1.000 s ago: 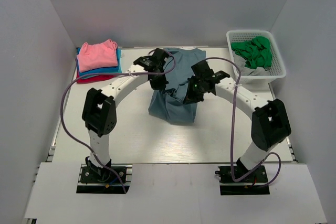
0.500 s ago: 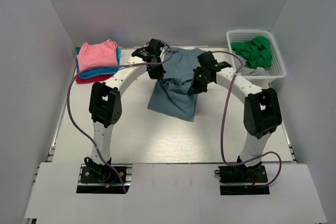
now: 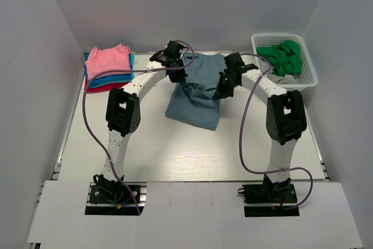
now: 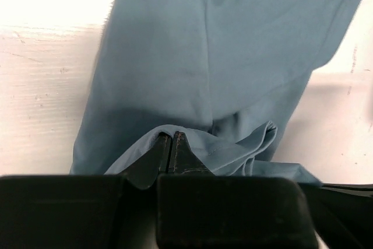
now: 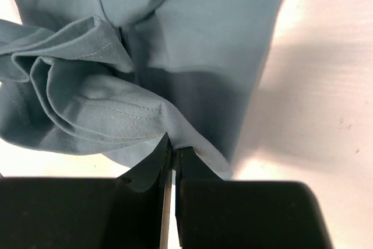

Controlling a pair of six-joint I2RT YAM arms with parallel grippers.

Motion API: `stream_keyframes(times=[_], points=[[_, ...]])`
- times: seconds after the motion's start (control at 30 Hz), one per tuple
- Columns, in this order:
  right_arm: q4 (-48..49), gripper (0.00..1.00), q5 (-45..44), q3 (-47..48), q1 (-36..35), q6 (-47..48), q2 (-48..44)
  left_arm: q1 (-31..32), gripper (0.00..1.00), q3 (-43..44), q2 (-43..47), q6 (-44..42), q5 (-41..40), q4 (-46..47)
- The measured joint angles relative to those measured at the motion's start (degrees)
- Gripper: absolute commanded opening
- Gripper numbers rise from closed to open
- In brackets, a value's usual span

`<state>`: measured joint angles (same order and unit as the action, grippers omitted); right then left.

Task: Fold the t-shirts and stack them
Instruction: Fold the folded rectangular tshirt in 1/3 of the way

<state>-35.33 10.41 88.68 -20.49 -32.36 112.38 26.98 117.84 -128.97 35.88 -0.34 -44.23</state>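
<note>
Slate-blue t-shirt (image 3: 194,100): far half of worktop (image 3: 175,150), partly folded, lying between both grippers.
Left gripper (image 4: 172,144): clamped on a bunched fold at the shirt's left edge.
Right gripper (image 5: 170,150): clamped on a hemmed fold at its right edge.
Folded stack (image 3: 108,67): far-left corner, pink uppermost.

The slate-blue t-shirt (image 3: 195,106) is soft matt cloth with stitched hems, the white surface (image 3: 175,150) faintly scuffed, the basket (image 3: 291,87) plastic mesh.
</note>
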Motion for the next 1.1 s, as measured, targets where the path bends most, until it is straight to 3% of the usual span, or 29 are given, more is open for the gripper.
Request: stream_keyframes(times=[0.43, 0.6, 0.63, 0.67, 0.7, 0.73, 0.8, 0.83, 0.87, 1.1], points=[[2.49, 0.00, 2.10, 5.01, 2.51, 0.46, 6.47, -2.10, 0.02, 0.31, -2.34, -0.55, 1.38, 2.03], [2.95, 0.00, 3.67, 5.75, 2.91, 0.37, 8.68, -2.43, 0.16, 0.74, -3.98, -0.63, 2.51, 2.84], [3.13, 0.05, 3.78, 5.84, 2.99, 0.28, 9.01, -2.58, 0.19, 0.81, -4.44, -0.70, 2.60, 2.82], [3.23, 0.13, 3.91, 5.84, 3.06, 0.17, 9.20, -2.64, 0.32, 0.92, -4.81, -0.74, 2.69, 2.84], [3.32, 0.34, 3.96, 5.90, 3.19, 0.02, 9.35, -2.67, 0.79, 1.07, -5.27, -0.79, 2.75, 2.86], [3.28, 0.45, 4.00, 6.21, 3.30, -0.35, 9.55, -2.82, 0.99, 1.51, -5.73, -1.31, 2.78, 2.67], [3.39, 0.76, 4.24, 7.23, 3.65, -0.70, 9.90, -3.04, 1.00, 3.28, -6.84, -1.05, 2.91, 2.25], [3.43, 0.87, 4.35, 7.82, 3.85, -0.81, 9.94, -3.15, 1.00, 4.26, -7.41, -1.07, 2.95, 2.12], [3.43, 0.90, 4.42, 8.41, 4.04, -0.81, 9.94, -3.30, 1.00, 5.42, -7.93, -1.22, 2.97, 2.03], [4.13, 0.90, 6.62, 10.93, 4.50, 0.39, 8.79, -4.74, 1.00, 6.29, -7.19, -2.36, 2.97, 1.31]])
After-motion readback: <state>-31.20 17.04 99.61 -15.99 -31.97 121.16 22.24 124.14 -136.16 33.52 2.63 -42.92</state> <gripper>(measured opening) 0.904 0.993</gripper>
